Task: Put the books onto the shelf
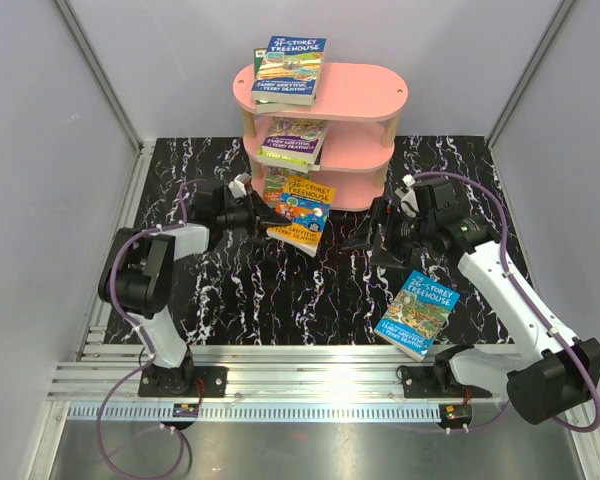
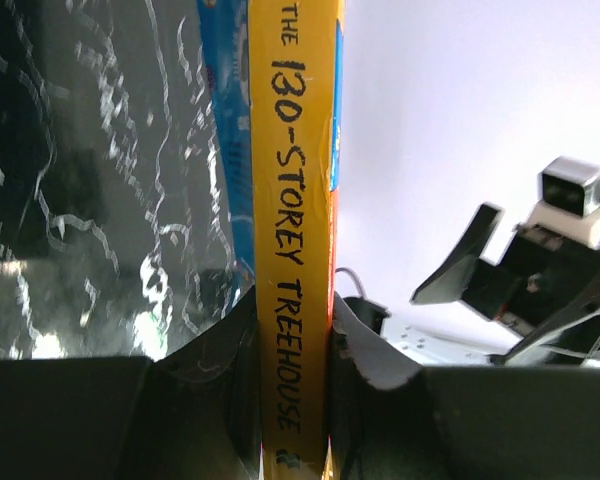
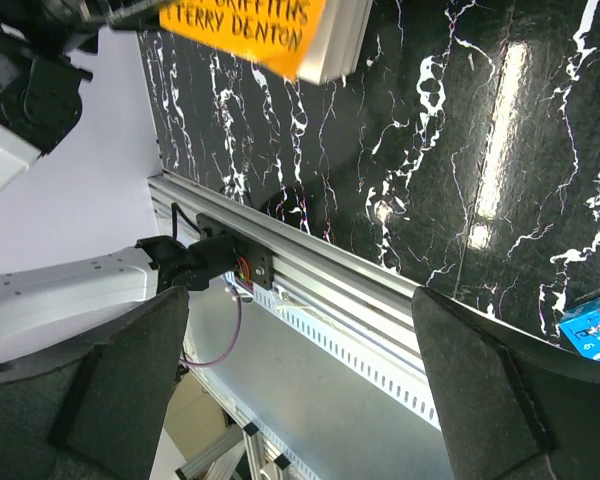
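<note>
Lowest-tier book (image 1: 274, 186) mostly behind yellow book (image 1: 302, 210)

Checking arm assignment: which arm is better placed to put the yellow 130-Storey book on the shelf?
Left. The left gripper is shut on the yellow book, close to the shelf; the right gripper stands open and empty.

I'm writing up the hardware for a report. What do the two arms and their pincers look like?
The left arm and right arm are built alike: smooth white links joined by chunky black joints, each on a black base plate. A purple cable loops along each arm. The left pincer and right pincer have broad, matte black, wedge-shaped fingers.
</note>
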